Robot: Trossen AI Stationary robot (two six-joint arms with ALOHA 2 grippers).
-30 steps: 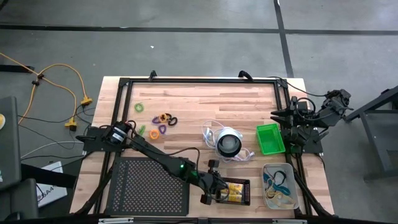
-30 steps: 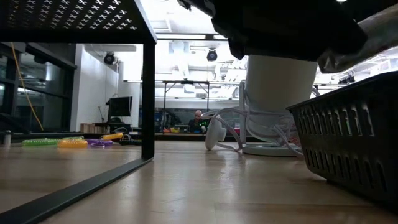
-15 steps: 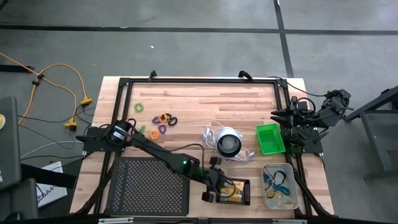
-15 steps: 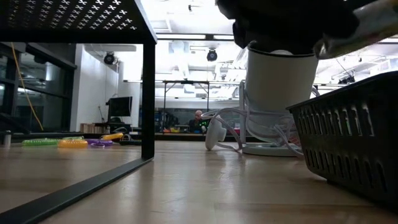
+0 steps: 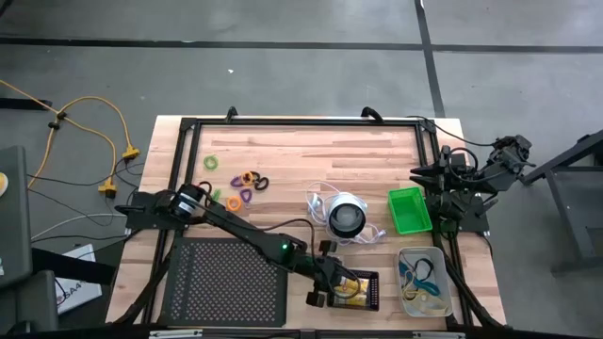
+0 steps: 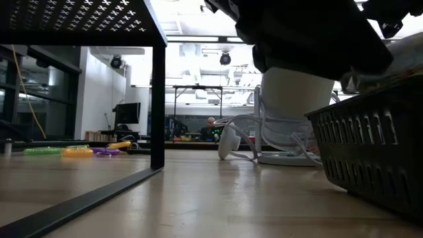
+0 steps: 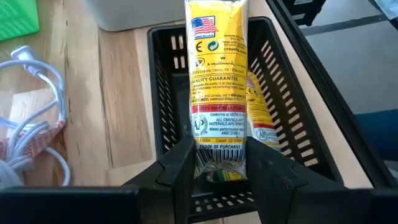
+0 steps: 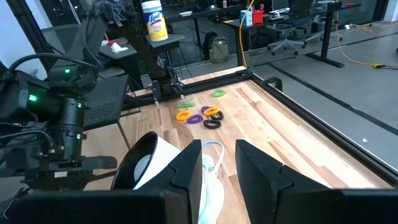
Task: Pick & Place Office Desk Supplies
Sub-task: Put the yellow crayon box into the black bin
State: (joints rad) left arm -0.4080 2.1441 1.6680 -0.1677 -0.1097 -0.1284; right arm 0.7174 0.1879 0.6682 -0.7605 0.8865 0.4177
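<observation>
Yellow-and-white printed crayon pack (image 7: 216, 87) sits pinched at its near end in the left tool (image 7: 217, 165), its long axis running straight out from the fingers over the black slotted plastic tray (image 7: 163, 93) at the desk's near edge, right of centre. Directly below lies another yellow pack (image 7: 261, 118). The right tool (image 8: 214, 163), fingers parted and empty, waits at the desk's right edge.

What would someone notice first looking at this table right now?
The left gripper stands out first: it holds a yellow pack over the black basket at the table's near edge. Next, the round white thing with its white cord sits mid-table beside a bright green tray. Colored loops are scattered toward the far left, and the right gripper waits at the table's right side.
</observation>
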